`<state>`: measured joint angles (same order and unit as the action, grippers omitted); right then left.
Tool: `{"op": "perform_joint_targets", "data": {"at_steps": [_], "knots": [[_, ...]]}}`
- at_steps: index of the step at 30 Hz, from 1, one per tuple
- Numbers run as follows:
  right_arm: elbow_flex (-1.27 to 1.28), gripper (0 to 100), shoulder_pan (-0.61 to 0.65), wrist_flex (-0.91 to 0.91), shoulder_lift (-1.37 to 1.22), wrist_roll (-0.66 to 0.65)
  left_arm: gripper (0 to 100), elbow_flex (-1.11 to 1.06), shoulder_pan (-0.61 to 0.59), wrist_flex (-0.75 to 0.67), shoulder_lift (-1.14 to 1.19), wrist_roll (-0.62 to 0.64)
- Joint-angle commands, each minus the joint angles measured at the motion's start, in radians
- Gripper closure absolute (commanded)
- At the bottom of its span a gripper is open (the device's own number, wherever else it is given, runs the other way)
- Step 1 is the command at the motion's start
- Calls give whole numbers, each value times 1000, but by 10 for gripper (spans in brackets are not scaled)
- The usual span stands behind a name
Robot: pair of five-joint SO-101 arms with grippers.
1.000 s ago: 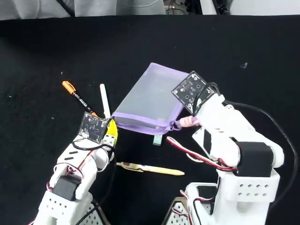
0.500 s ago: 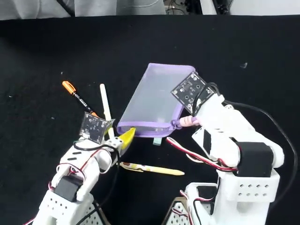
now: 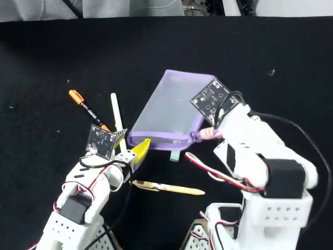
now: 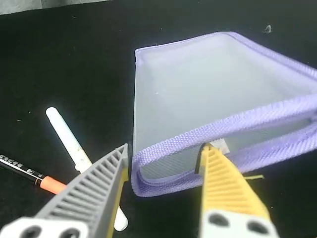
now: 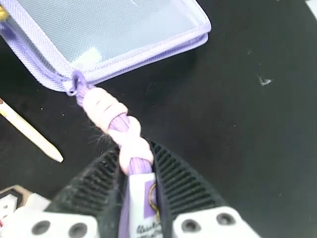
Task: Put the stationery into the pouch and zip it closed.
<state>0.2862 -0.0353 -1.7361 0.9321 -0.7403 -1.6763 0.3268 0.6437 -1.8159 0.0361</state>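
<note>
— Where's the pouch (image 3: 169,112)?

— It lies flat on the black table (image 3: 270,52). It is translucent with purple trim, and its mouth gapes open toward the arms.

— And the left gripper (image 3: 131,141)?

— It is released, with the jaws spread at the corner of the pouch mouth. In the left wrist view the yellow finger (image 4: 223,183) has its tip at the gap between the pouch's two lips (image 4: 208,89). The grey finger (image 4: 94,188) sits just outside that corner. Neither finger holds anything.

— The right gripper (image 5: 134,158)?

— It is clenched on the braided zipper pull (image 5: 111,116), a pink and lilac cord that runs up to the slider at the other corner of the pouch mouth (image 5: 109,34). From above, the cord (image 3: 205,134) shows just beside that corner.

— Is the stationery inside?

— No, four pieces lie outside. A white pen (image 3: 116,115) is just beside the pouch on the left arm's side. An orange-capped marker (image 3: 86,108) is farther out past it. A cream pen (image 3: 166,187) lies in front of the pouch mouth, between the two arms and apart from the pouch. A pale teal piece sticks out from under the pouch's front edge.
</note>
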Motion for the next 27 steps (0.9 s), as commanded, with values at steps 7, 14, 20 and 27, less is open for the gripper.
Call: {"op": "perform_joint_targets", "data": {"at_steps": [7,14,20,27], "knots": [[-68,988,5,-18,108,9,764,-24,-67,-78,-3,6],[-70,988,5,-26,163,5,764,-24,-67,-81,-3,6],[-68,988,5,-28,162,5,764,-24,-64,-138,-3,-28],[-67,988,5,-28,162,5,764,-24,-28,-144,-3,-29]]}}
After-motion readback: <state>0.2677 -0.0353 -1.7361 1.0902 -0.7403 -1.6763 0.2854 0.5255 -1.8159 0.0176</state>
